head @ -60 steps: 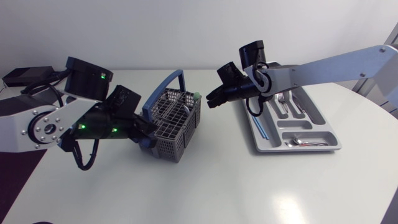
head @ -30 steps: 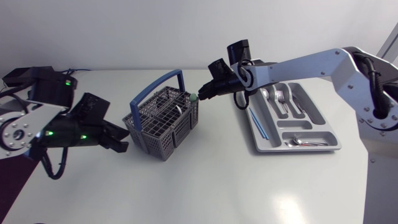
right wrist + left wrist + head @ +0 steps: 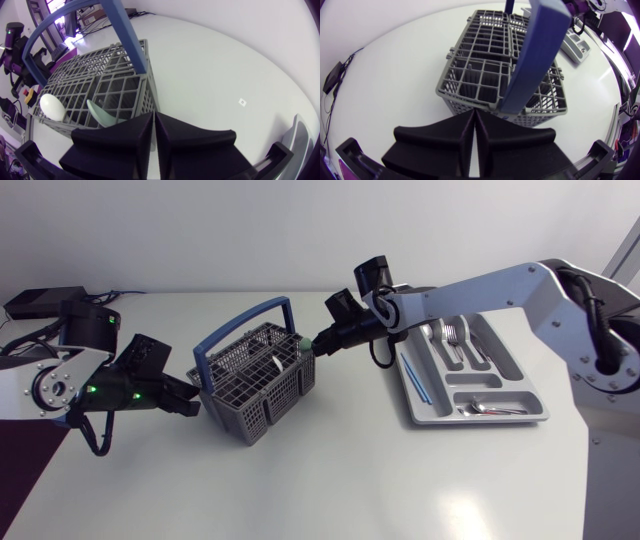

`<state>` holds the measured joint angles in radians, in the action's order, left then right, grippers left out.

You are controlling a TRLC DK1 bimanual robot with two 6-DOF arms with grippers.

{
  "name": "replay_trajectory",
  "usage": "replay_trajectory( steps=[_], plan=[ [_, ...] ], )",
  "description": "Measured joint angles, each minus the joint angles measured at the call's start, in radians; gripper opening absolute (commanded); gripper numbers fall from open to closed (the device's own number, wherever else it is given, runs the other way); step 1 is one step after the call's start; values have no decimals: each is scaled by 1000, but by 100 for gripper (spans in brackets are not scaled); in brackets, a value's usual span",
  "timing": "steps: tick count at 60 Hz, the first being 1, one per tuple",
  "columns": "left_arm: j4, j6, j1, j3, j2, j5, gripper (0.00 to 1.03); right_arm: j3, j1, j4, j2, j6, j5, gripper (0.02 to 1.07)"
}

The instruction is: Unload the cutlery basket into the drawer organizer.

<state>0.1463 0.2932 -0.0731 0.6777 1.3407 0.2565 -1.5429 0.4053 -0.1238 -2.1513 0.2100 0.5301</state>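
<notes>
Grey plastic lattice: the cutlery basket (image 3: 258, 390) stands upright on the table (image 3: 330, 480) with its blue handle (image 3: 240, 320) arched over it. It is well apart from the drawer organizer (image 3: 520, 380) to its right. The organizer already holds forks (image 3: 452, 335) and spoons (image 3: 485, 408). In the basket, a pale green utensil (image 3: 98, 112) pokes above the grid at the corner nearest the right gripper (image 3: 152, 120), and a white one further in.

Right gripper: wedges pressed together, nothing seen between them. Tips sit at the basket rim just beside the green piece; whether they touch it cannot be told.

Left gripper (image 3: 475, 116): likewise clenched on nothing, just beside the basket's opposite wall.

Handling, as a judgement: both utensils look like light, stiff plastic, smooth and probably slippery. The rounded ends offer poor purchase. The best hold is across the flatter neck below the exposed end, lifting straight up to clear the lattice. The basket looks light and may slide; the left arm could brace it.
</notes>
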Motion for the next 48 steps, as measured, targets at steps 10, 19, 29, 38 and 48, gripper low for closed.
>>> replay_trajectory(
  steps=[10,19,29,38,48],
  plan=[
    [-18,7,32,0,37,6,6,143,26,0,105,2,5,13],
    [-50,23,69,0,58,29,6,259,53,-1,195,2,7,13],
    [-79,26,93,11,91,61,6,373,79,0,290,2,15,13],
    [-93,26,88,64,153,84,6,472,88,0,370,2,24,13],
    [-98,22,63,147,227,103,6,552,96,16,433,2,26,13]
  ],
)
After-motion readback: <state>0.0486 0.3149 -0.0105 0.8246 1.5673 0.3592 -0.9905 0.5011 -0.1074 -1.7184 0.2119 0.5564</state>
